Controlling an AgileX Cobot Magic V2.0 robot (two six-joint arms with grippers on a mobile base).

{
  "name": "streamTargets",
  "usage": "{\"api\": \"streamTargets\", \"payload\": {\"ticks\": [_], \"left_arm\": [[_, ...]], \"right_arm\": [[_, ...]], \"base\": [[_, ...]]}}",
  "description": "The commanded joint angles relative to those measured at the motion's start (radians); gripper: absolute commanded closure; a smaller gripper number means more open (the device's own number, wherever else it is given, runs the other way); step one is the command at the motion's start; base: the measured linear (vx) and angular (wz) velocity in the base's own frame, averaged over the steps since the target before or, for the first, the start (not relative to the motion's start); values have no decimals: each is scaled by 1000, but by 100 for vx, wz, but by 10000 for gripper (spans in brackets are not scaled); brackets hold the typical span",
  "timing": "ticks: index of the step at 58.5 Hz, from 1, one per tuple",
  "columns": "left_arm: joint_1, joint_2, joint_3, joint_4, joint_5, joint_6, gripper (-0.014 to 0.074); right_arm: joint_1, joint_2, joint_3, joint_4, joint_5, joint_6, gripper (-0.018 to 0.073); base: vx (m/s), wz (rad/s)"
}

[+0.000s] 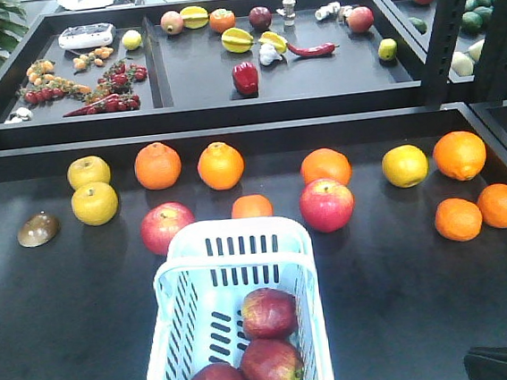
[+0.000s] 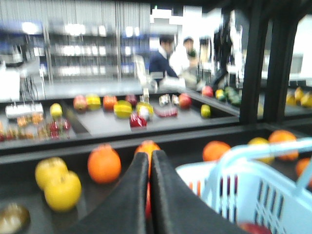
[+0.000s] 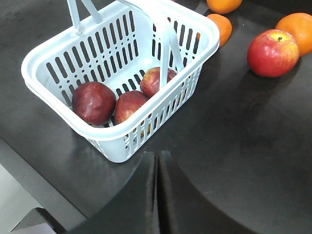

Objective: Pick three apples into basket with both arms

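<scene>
Near table, left to right: one brown shell-like item [image 1: 38, 229], two yellow fruits [image 1: 93, 204], two loose red apples [image 1: 166, 227], seven oranges [image 1: 158, 165], one yellow citrus [image 1: 405, 165]; white basket [image 1: 189, 260] sits front-center with three dark red apples [image 1: 268, 312] inside, touching each other. Left gripper [image 2: 149, 161] raised to the left of the basket, jaws pressed together, holding nothing. Right gripper [image 3: 157, 161] hangs over the table just beside the basket's near wall, jaws also pressed together, nothing between them.
</scene>
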Motion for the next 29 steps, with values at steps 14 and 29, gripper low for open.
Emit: {"api": "streamTargets", "payload": {"ticks": [14, 29], "left_arm": [[225, -50, -16, -71, -13, 23, 602], [292, -50, -16, 24, 82, -160, 602]], "right_arm": [[0, 3, -27, -8, -60, -5, 564], [0, 3, -27, -8, -60, -5, 564]], "base": [[0, 0], [0, 0]]}}
